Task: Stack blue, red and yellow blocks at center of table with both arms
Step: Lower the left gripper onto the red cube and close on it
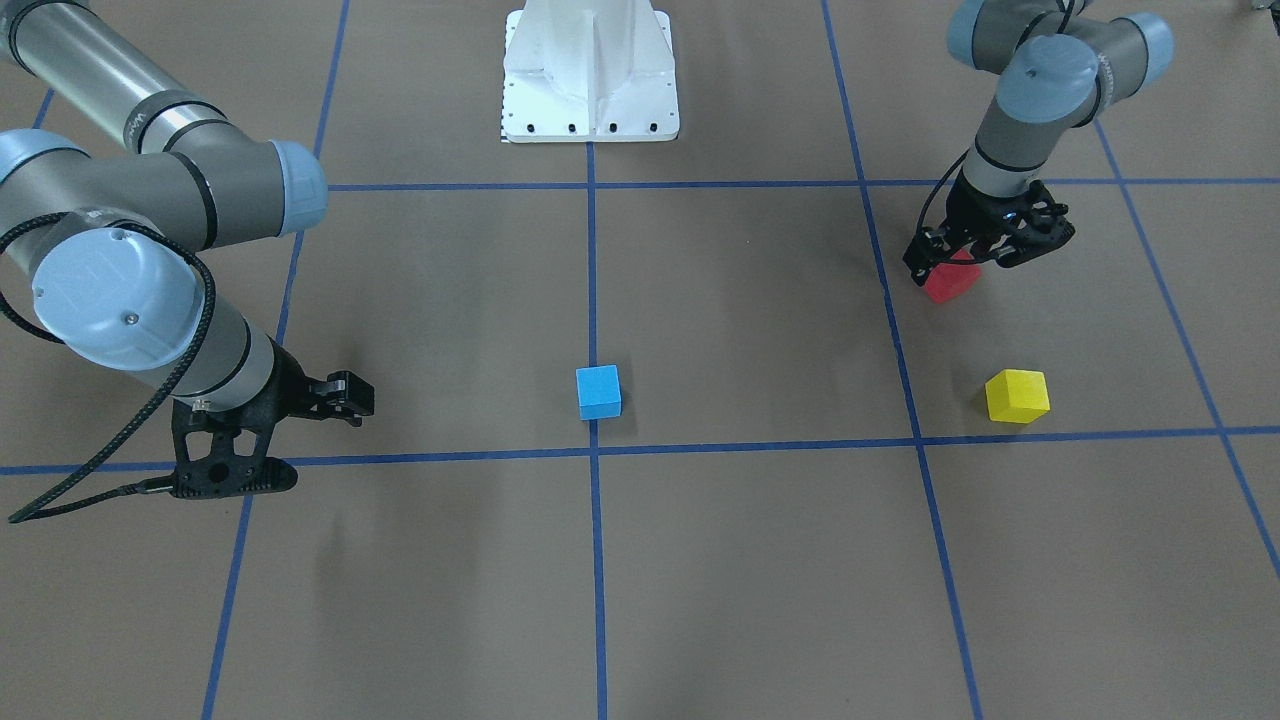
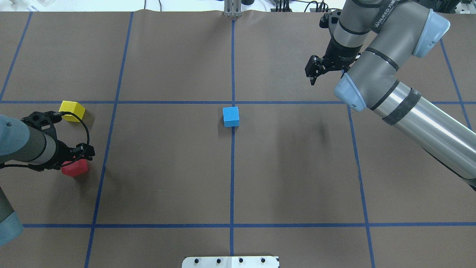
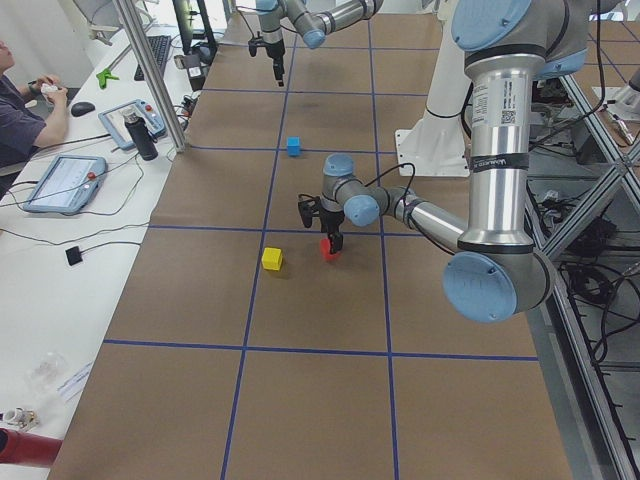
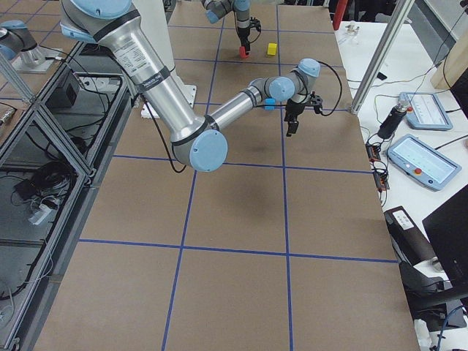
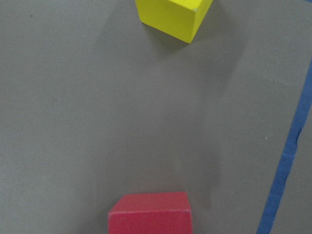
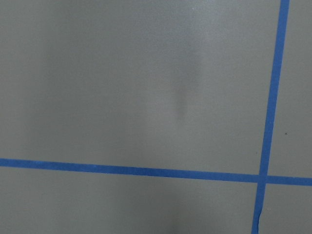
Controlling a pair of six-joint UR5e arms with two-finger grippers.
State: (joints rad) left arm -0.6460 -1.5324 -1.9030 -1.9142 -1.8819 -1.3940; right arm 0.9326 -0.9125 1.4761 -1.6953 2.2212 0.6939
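The blue block [image 1: 598, 391] [image 2: 231, 116] sits alone at the table's centre, on the middle tape line. The red block [image 1: 948, 284] [image 2: 75, 168] rests on the table on my left side, and the yellow block [image 1: 1017, 396] [image 2: 73, 111] lies a little beyond it. My left gripper [image 1: 962, 262] [image 2: 76, 158] is open and hangs just over the red block, partly hiding it. The left wrist view shows the red block [image 5: 150, 213] at the bottom edge and the yellow block [image 5: 173, 17] at the top. My right gripper [image 1: 350, 400] [image 2: 311, 80] is open and empty, far out on my right side.
The white robot base [image 1: 590, 70] [image 2: 230, 261] stands at the near middle edge. Blue tape lines [image 6: 271, 97] mark a grid on the brown table. Beyond the far edge is a bench with tablets [image 3: 62, 182] and a seated operator.
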